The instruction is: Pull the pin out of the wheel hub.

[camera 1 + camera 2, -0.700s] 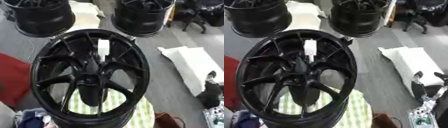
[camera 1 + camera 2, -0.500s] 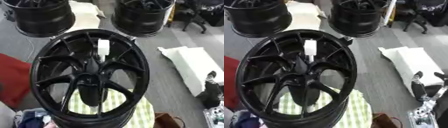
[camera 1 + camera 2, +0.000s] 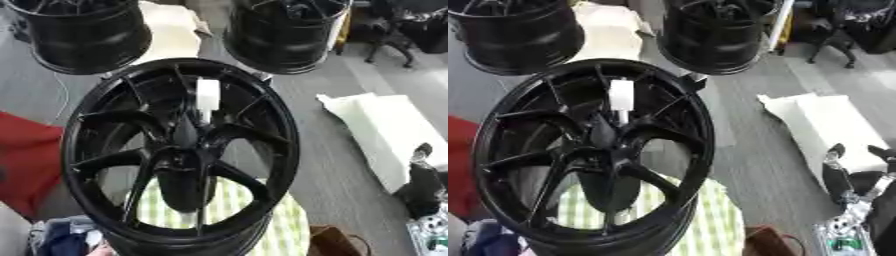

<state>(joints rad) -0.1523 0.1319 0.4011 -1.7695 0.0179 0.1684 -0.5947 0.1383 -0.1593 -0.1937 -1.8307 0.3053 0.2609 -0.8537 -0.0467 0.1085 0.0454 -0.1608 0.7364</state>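
Our right hand [image 3: 852, 176] shows at the right edge, fingers spread and relaxed, holding nothing; the left eye view catches only a finger and part of its silver body. Well apart, the white pin [image 3: 207, 94] stands among the spokes of the black wheel hub [image 3: 179, 152]. Our left hand appears nowhere.

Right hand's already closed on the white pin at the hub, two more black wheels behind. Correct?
Not quite. The right hand sits at the lower right, well away from the white pin, which stands untouched at the hub of the front wheel; the right eye view shows this. Two more black wheels do stand behind.
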